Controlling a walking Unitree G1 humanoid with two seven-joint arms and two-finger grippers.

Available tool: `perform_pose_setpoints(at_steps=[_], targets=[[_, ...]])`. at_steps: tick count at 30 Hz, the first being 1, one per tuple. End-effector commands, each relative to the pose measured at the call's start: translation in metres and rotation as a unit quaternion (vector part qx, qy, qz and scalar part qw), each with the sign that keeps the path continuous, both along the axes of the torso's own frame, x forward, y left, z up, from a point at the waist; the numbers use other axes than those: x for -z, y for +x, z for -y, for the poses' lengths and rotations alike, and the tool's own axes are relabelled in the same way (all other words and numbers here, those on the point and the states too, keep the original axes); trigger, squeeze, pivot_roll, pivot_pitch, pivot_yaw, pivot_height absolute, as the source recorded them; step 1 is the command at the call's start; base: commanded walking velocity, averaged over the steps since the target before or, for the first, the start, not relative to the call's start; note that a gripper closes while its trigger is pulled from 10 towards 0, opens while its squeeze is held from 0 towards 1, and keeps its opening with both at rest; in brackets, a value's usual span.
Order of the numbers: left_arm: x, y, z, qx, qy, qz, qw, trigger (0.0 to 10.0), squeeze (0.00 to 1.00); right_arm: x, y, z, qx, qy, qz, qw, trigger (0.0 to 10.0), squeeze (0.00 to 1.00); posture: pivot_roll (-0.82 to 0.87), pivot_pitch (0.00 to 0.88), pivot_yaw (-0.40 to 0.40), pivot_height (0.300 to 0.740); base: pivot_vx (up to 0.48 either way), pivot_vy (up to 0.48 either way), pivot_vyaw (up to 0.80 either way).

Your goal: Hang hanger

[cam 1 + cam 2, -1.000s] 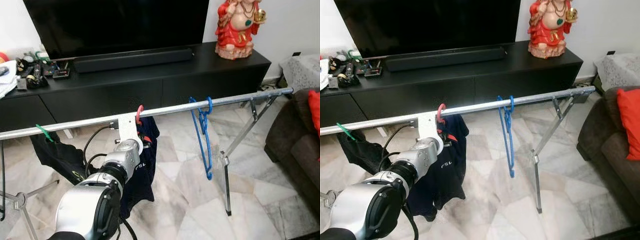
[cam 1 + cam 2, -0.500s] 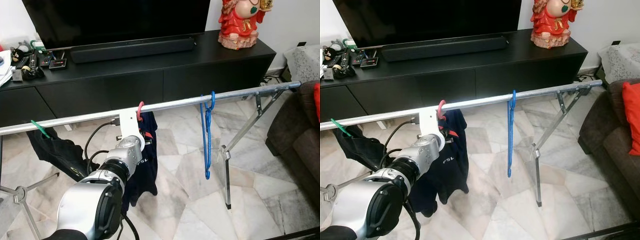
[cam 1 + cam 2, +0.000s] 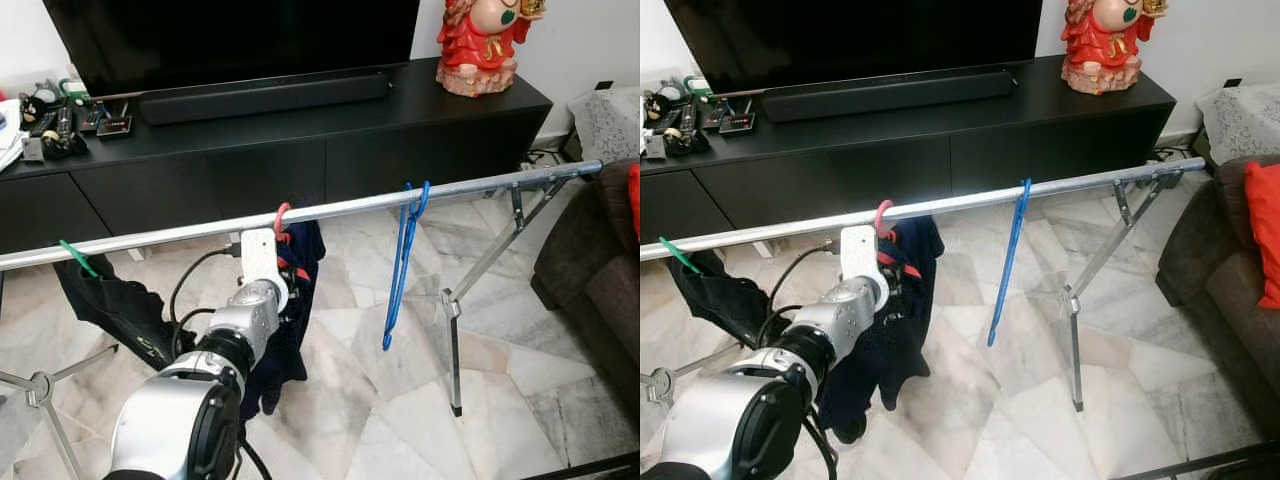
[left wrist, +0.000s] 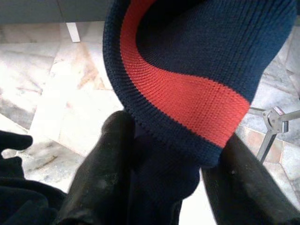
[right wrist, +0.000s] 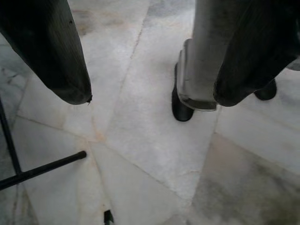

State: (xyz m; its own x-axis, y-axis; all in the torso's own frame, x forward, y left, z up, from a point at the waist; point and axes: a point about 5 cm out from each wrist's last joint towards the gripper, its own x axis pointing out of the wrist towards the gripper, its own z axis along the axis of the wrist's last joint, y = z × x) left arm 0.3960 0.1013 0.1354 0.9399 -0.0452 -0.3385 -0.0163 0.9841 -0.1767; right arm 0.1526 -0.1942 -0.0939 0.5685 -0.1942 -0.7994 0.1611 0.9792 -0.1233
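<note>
Already we are reaching our left hand [image 4: 164, 154] up to the rail [image 3: 470, 189], its two black fingers [image 4: 101, 173] closing on the navy garment with a red band [image 4: 187, 93], which is draping from the red hanger [image 3: 280, 219] whose hook is sitting over the rail just above the wrist. We are judging the hanger light and stiff, the knit cloth soft and prone to sliding off, so the hook's neck looks the safer hold than the fabric. Our right hand [image 5: 145, 79] is hanging low over the marble floor [image 5: 140, 154], fingers spread apart and holding nothing. Further right on the rail a bare blue hanger [image 3: 400, 262] is tilting at an angle, apart from ours. At the far left a green hanger [image 3: 77, 257] is carrying a dark garment [image 3: 115, 305]. Beyond stands the black TV table [image 3: 300, 130]; the rail's leg [image 3: 452, 335] is standing to the right.
</note>
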Motion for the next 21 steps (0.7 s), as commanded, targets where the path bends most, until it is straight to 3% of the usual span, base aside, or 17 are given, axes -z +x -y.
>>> perform_pose_setpoints(at_steps=[1,11,21], targets=[[0.002,-0.001,0.000,0.011,0.014,0.005,1.000,10.0,1.00,0.006,-0.013,-0.002,0.010,0.007,-0.024,1.000,10.0,0.00,0.02,0.145,0.042,0.740,0.000,0.000,0.00],[-0.005,0.000,-0.004,0.030,0.025,0.039,0.999,10.0,1.00,0.002,-0.001,-0.002,0.014,0.008,-0.012,1.000,10.0,0.00,0.02,0.126,0.040,0.740,0.000,0.000,0.00],[-0.005,-0.012,-0.026,0.033,0.056,0.092,0.994,10.0,1.00,-0.004,0.015,-0.002,0.015,0.008,0.003,1.000,10.0,0.00,0.03,0.091,0.038,0.740,0.000,0.000,0.00]])
